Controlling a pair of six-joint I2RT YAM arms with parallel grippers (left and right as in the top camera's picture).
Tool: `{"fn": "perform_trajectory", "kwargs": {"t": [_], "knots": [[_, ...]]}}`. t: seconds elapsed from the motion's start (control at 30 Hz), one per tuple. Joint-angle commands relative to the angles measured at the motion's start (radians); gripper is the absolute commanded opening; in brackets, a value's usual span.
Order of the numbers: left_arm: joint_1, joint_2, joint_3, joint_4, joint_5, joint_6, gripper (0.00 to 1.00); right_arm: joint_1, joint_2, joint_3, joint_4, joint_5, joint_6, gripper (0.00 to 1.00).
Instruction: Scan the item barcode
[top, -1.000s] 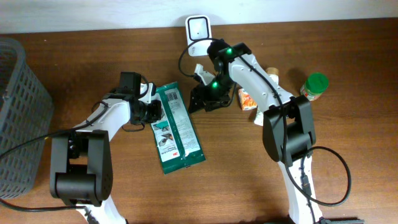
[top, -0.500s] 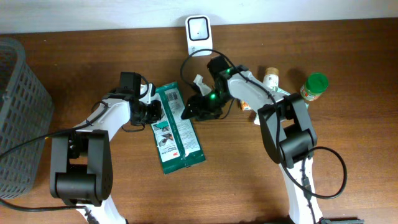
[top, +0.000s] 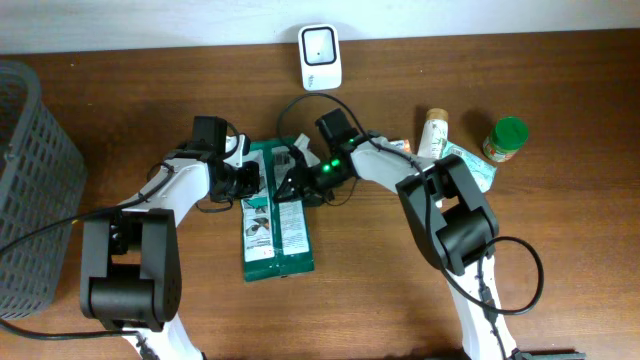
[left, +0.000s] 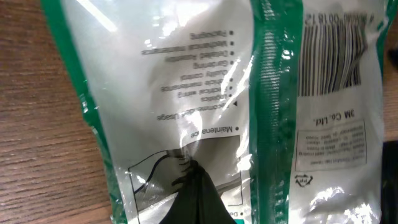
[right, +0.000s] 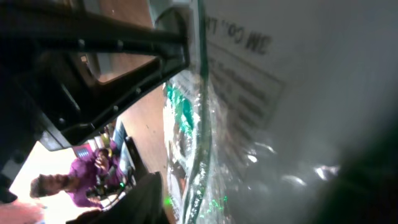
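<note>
Packet: green packet (top: 277, 235) lies flat near the centre of the table (top: 560, 80), long axis 12 to 6; its barcode (left: 333, 59) faces up in my left wrist view
Left gripper (top: 250, 182): clamped fully closed at the packet's 9 o'clock edge; tip on the film; I cannot tell if it pinches any
Right gripper (top: 288, 178): over the packet's 12 o'clock end; partly open, not holding anything; I cannot tell if it is closing
Scanner (top: 320, 46): white, at the table's 12 o'clock edge; well apart from the packet

A brown wooden table (top: 560, 80) carries a green packet (top: 277, 235) lying flat near its middle; a white scanner (top: 320, 45) stands at the far edge; a grey basket (top: 30, 170) sits at left; a green-lidded jar (top: 506, 138) and a small bottle (top: 436, 130) stand near each other at right.
</note>
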Motion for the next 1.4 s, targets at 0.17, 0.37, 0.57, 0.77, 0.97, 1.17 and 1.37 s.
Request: {"fn": "perform_trajectory", "kwargs": {"t": [0.17, 0.37, 0.57, 0.77, 0.97, 1.17, 1.37], "knots": [[0.0, 0.031, -0.001, -0.035, -0.002, -0.01, 0.0, -0.014, 0.02, -0.006, 0.138, 0.018, 0.045, 0.29], [0.0, 0.031, -0.001, -0.04, 0.004, -0.01, 0.0, 0.024, 0.02, -0.008, 0.101, 0.021, 0.039, 0.29], [0.0, 0.031, -0.001, -0.038, 0.004, -0.01, 0.0, -0.044, 0.007, -0.008, -0.104, 0.047, -0.089, 0.35], [0.0, 0.031, -0.001, -0.037, 0.004, -0.01, 0.0, -0.085, -0.063, -0.014, -0.237, 0.156, -0.178, 0.37], [0.0, 0.031, -0.001, -0.033, 0.004, -0.01, 0.0, -0.098, -0.289, -0.232, -0.034, 0.218, -0.174, 0.37], [0.0, 0.031, -0.001, -0.032, 0.004, -0.01, 0.0, -0.151, -0.589, -0.499, 0.122, 0.306, -0.106, 0.44], [0.0, 0.031, -0.001, -0.031, 0.004, -0.01, 0.0, -0.086, -0.534, -0.54, 0.156, 0.275, 0.042, 0.48]]}}
